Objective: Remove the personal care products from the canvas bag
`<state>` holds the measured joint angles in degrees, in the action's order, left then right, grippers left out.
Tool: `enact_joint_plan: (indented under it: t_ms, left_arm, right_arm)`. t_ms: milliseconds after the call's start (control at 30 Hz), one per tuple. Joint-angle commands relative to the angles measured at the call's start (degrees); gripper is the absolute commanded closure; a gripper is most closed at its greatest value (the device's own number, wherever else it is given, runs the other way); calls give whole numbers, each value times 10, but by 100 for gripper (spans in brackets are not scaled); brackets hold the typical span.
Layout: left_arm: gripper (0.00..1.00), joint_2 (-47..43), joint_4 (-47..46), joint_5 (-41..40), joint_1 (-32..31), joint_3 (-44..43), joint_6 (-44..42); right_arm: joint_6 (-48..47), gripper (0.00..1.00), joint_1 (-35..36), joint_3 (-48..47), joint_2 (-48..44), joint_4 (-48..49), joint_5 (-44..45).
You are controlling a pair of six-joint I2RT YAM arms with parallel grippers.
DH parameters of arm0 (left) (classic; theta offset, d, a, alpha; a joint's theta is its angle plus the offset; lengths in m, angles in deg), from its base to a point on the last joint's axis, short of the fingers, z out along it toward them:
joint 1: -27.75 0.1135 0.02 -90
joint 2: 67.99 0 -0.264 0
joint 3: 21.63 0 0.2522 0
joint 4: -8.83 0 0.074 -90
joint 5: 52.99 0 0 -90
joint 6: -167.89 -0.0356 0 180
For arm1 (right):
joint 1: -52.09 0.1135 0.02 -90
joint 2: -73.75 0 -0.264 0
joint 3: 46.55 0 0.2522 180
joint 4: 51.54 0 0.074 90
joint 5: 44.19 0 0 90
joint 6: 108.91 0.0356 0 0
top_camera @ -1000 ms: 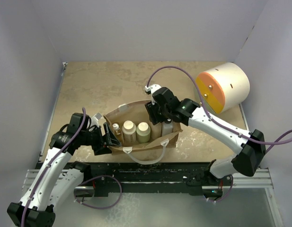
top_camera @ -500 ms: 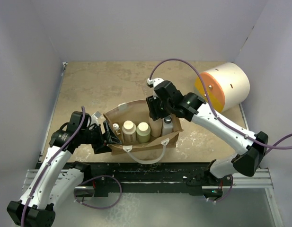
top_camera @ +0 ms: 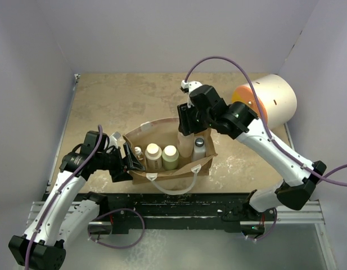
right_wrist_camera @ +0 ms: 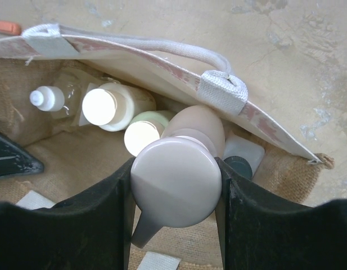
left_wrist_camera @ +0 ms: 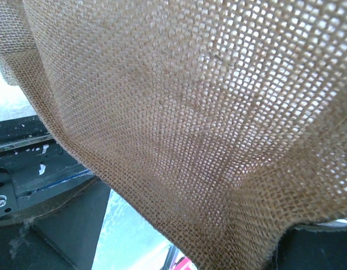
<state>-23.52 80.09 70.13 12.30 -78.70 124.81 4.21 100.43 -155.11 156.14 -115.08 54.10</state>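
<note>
Clamping the one pump bottle by its head, the right gripper holds it upright in the mouth of the one bag. Four more bottles stand inside: amber, cream, green, black-capped. The left gripper sits at the bag's left wall, and its jaws stand open.

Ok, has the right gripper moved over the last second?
Yes. Seen from above, the right gripper, clamping the pump bottle, has shifted from over the canvas bag's middle toward its far rim; the bag itself stays put.

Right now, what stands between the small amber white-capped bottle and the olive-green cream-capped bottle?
The cream wide-capped bottle, inside the tan canvas bag; the top view shows it.
</note>
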Motion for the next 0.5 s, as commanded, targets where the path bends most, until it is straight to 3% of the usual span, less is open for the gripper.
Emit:
enact_joint_plan:
  t_ms: [0, 467]
  left_arm:
    - [21, 3, -17, -29, 2, -13, -9]
    - [21, 45, -37, -29, 2, -29, -15]
  right_arm:
    - [23, 100, -1, -80, -30, 21, 21]
    - [26, 100, -2, -261, 4, -38, 72]
